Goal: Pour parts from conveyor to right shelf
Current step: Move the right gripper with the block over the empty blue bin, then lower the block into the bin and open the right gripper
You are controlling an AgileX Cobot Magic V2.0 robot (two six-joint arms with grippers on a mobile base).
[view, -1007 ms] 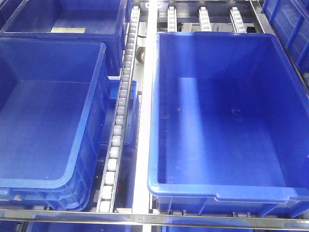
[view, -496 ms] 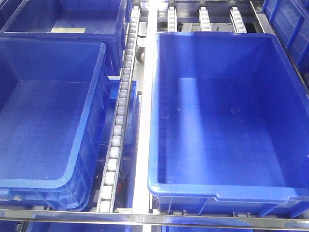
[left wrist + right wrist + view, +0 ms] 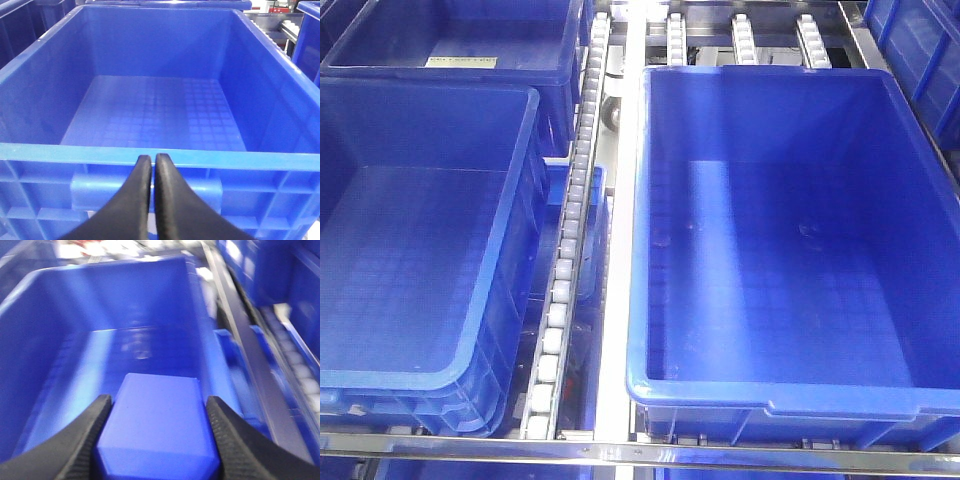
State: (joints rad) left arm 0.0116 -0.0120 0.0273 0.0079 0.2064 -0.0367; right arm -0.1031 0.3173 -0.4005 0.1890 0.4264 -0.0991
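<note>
Pickup done — right tool clamps the blue part over a crate on the right shelf, release pending; left tool pinched closed, empty.

A white label strip lies flat, and a small grey wheel sits off to its right.

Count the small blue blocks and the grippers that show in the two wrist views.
small blue block: 1
grippers: 2 (left gripper, jaws shut on nothing; right gripper, jaws shut on the block)
Total: 3
</note>
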